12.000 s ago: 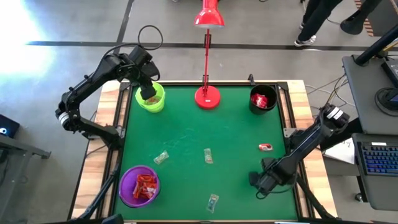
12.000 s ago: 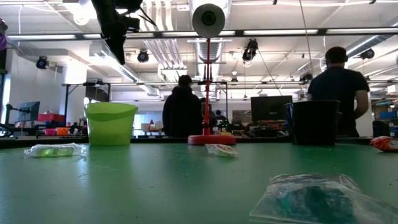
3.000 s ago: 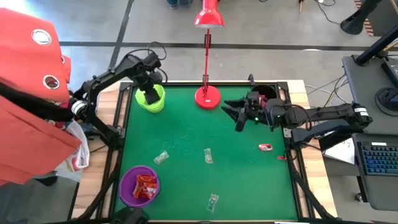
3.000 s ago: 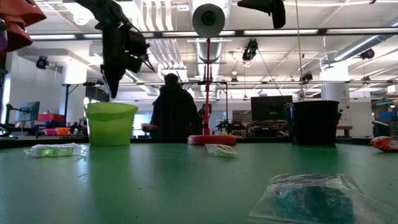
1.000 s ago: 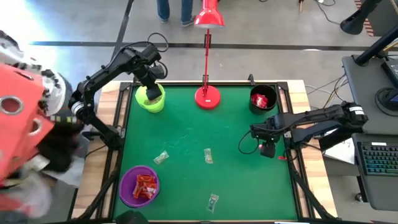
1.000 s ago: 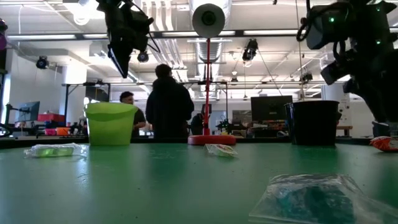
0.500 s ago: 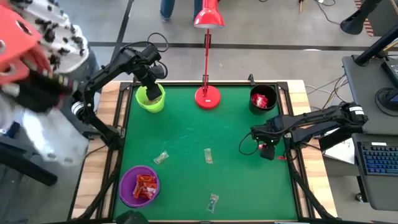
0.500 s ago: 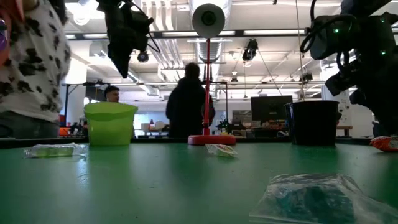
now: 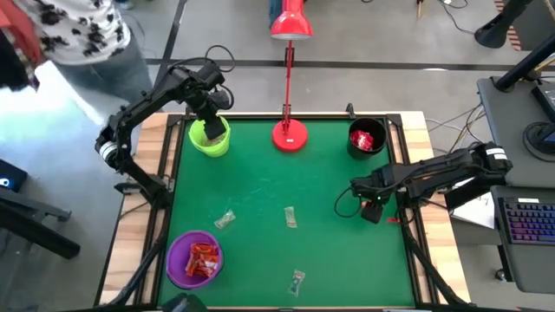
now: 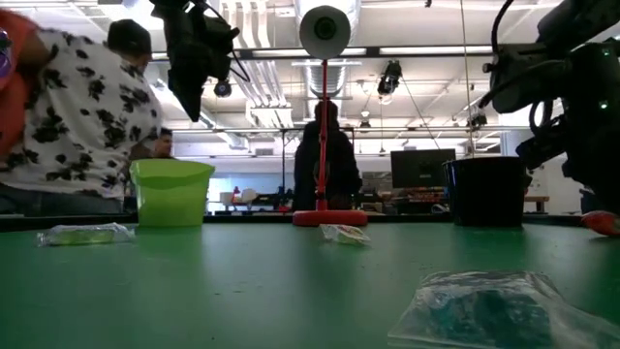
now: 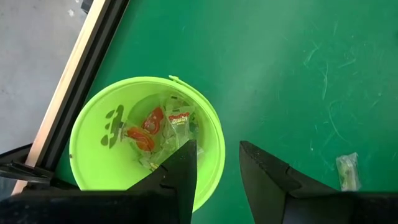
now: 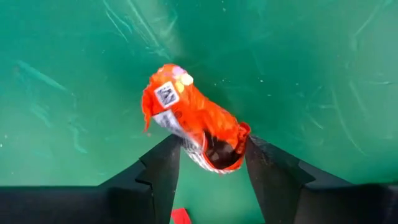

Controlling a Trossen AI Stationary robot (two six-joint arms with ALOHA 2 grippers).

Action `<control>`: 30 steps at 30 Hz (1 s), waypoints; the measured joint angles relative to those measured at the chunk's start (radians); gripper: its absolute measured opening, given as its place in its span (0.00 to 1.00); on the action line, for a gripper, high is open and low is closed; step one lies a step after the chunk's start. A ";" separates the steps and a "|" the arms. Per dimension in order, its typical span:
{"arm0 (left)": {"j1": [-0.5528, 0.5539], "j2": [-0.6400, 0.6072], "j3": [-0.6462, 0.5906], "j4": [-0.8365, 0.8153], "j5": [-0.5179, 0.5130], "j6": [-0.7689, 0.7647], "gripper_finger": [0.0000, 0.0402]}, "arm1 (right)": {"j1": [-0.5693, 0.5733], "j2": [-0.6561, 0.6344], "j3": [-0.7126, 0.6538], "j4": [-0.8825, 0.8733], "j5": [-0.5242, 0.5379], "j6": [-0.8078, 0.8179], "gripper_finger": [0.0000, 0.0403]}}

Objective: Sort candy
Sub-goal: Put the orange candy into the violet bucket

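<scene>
Overhead camera looking straight down on the green table [image 9: 260, 186], low one level across it, both catching the lime cup [image 9: 210, 136], wrist cameras close above the felt.

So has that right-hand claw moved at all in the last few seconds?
Yes. The right gripper swung from beside the black cup toward the table's near right side, down around the red candy.

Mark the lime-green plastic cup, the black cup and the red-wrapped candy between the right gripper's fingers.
lime-green plastic cup [image 11: 93, 171]: left wrist view, bare inner wall.
black cup [image 9: 355, 148]: high view, outer rim.
red-wrapped candy [image 12: 193, 115]: right wrist view, middle of the crinkled wrapper.
</scene>
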 joint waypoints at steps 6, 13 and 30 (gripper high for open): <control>0.000 0.000 0.000 0.004 0.000 0.000 0.25 | 0.000 -0.002 -0.040 0.054 -0.007 0.079 0.39; 0.000 0.000 0.000 0.004 0.000 0.000 0.25 | 0.000 -0.002 -0.045 0.059 -0.006 0.105 0.26; 0.000 0.000 0.000 -0.022 0.012 0.054 0.25 | 0.000 0.000 0.046 0.027 -0.018 0.131 0.03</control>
